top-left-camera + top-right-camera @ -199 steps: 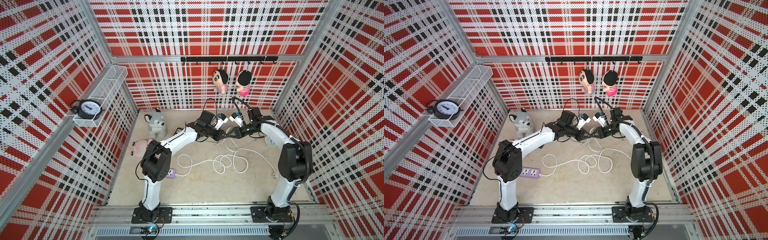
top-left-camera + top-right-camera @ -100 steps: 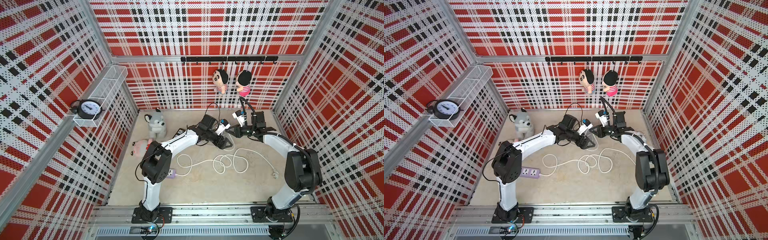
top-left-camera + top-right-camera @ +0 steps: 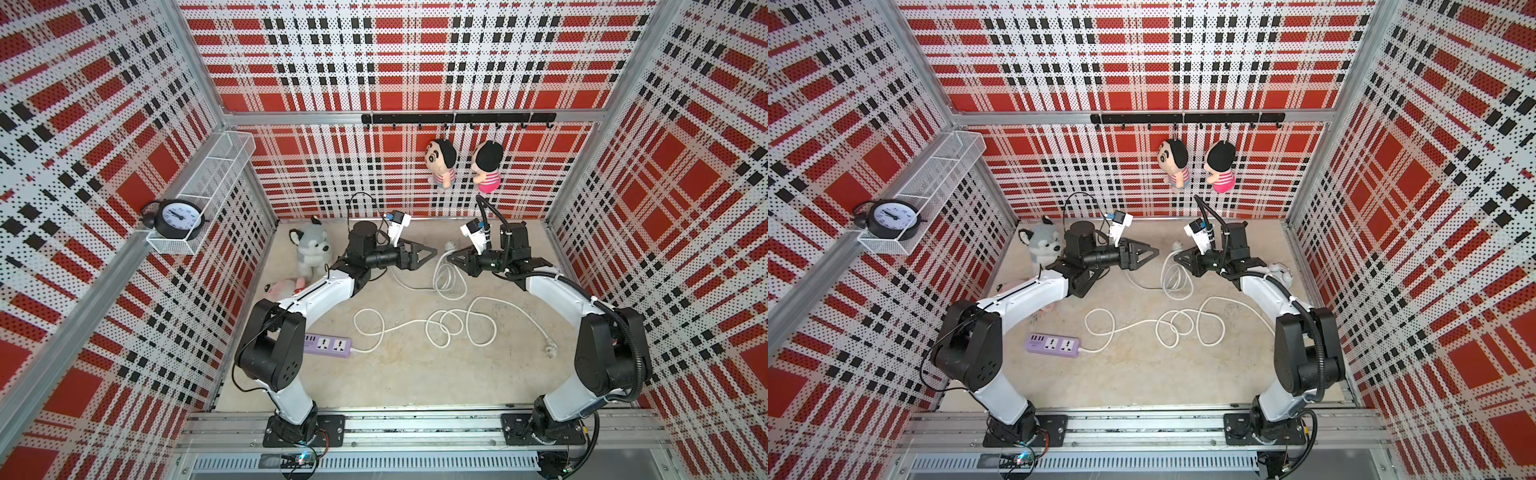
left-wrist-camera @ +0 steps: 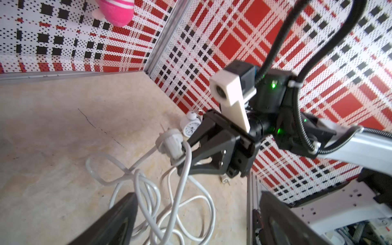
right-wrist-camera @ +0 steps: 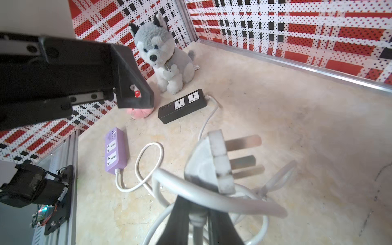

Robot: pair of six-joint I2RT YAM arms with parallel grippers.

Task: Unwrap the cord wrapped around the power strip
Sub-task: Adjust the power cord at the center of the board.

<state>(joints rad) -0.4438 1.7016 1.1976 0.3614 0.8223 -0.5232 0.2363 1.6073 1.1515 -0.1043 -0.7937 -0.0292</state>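
My right gripper (image 5: 201,214) is shut on a white cord just behind its three-pin plug (image 5: 212,161), held above the floor at the back centre (image 3: 451,257). Several loops of that cord (image 3: 446,278) hang down from it. The cord (image 5: 210,110) runs to a black power strip (image 5: 182,106), which lies flat near the husky and is hidden under my left arm in both top views. My left gripper (image 3: 426,258) faces the plug (image 4: 169,144) a short way off, open and empty, with cord loops on the floor beyond its fingers (image 4: 118,220).
A purple power strip (image 3: 328,345) lies front left, its own white cord (image 3: 444,328) sprawled in loops across the middle. A husky plush (image 3: 311,249) and pink plush (image 3: 286,286) sit back left. A small white clock (image 3: 1281,270) stands back right. Two dolls (image 3: 440,162) hang on the back wall.
My left gripper has opened, let go of the cord and drawn back to the left. My right gripper has kept the plug end and risen slightly.
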